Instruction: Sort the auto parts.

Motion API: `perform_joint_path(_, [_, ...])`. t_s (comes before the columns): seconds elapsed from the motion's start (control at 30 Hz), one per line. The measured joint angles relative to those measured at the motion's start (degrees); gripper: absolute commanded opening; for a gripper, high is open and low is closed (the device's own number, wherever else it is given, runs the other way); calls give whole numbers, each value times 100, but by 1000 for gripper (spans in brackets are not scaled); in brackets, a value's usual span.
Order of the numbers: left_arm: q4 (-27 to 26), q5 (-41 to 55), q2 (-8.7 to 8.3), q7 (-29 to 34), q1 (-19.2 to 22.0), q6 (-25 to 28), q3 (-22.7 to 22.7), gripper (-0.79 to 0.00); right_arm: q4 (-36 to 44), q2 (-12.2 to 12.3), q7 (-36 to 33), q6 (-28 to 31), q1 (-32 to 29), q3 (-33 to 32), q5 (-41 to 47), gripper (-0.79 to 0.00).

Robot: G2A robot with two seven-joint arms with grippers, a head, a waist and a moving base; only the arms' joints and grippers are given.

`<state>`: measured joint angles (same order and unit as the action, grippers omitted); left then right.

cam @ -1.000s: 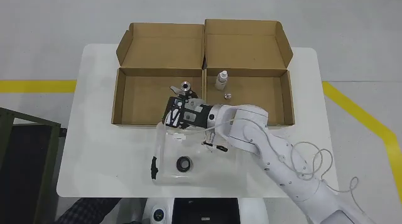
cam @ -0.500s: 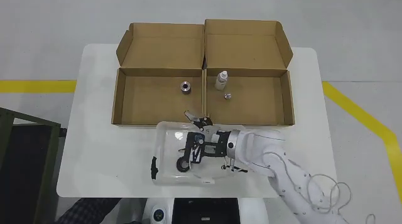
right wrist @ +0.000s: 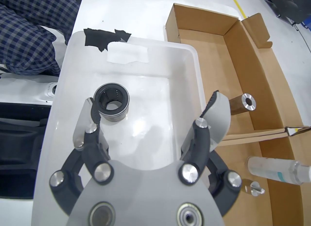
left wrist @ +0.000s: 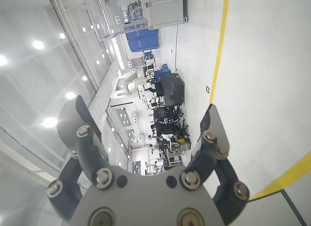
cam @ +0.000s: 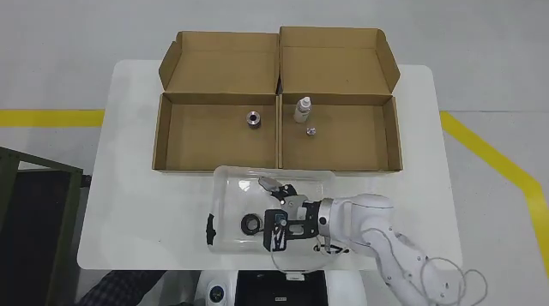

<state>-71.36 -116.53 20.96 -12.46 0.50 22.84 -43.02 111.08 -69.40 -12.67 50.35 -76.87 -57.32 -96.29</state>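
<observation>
Aim matters most for this pickup: the black ring stands on its flat end, hole up, near the taped end of the clear bin, which sits along the front edge of the surface. The right gripper hangs over the bin's middle with its jaws wide and nothing in them. One finger shows just against the ring, though contact cannot be judged. It would do best to shift toward the taped end until the ring sits centred between the fingers. Then it should lower squarely so both pads meet the outer wall together. A one-sided touch would likely skid the ring across the slick floor. Keep the outer finger off the bin's wall and lift straight up. The left gripper is also spread wide and empty, pointing out at the room.
</observation>
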Motion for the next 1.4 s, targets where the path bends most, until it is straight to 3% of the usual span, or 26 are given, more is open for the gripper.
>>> perform_joint_path(0.5, [0,0,0,0,0,0,0,0,-615,-37,-246,-100,279,416,217,-80])
perform_joint_path(0.77, [0,0,0,0,0,0,0,0,-1112,-123,-358,-41,673,786,428,-126])
perform_joint_path(0.93, [0,0,0,0,0,0,0,0,-1408,-192,-429,-117,933,983,587,-394])
perform_joint_path(1.3, [0,0,0,0,0,0,0,0,-1635,-248,-334,44,1197,1203,876,-443])
perform_joint_path(1.4, [0,0,0,0,0,0,0,0,-1707,-262,-284,34,1256,1238,956,-545])
